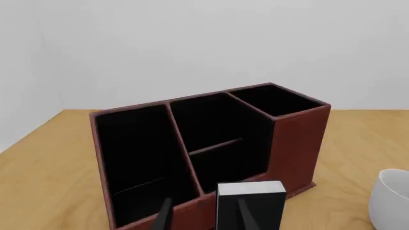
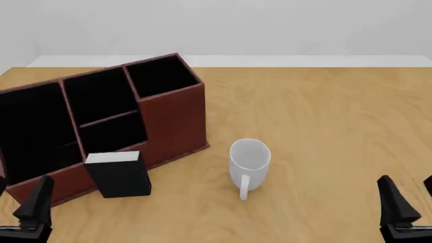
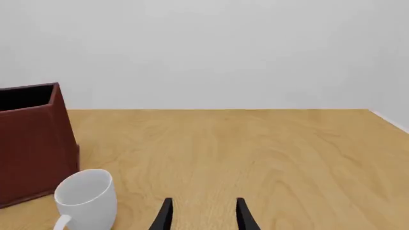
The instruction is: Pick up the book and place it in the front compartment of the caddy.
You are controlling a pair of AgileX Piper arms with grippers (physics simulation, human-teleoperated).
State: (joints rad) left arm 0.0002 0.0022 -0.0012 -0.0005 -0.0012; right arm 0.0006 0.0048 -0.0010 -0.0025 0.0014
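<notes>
The black book stands upright with its white page edge on top, against the near wall of the reddish-brown caddy. In the left wrist view the book shows beyond my fingers, in front of the caddy. My left gripper is open and holds nothing, and it is near and to the left of the book. My right gripper is open and holds nothing at the near right, far from both. The caddy's corner shows in the right wrist view.
A white mug stands upright to the right of the book, handle toward the near edge. Its rim shows in the left wrist view. The wooden table stretches right of the mug.
</notes>
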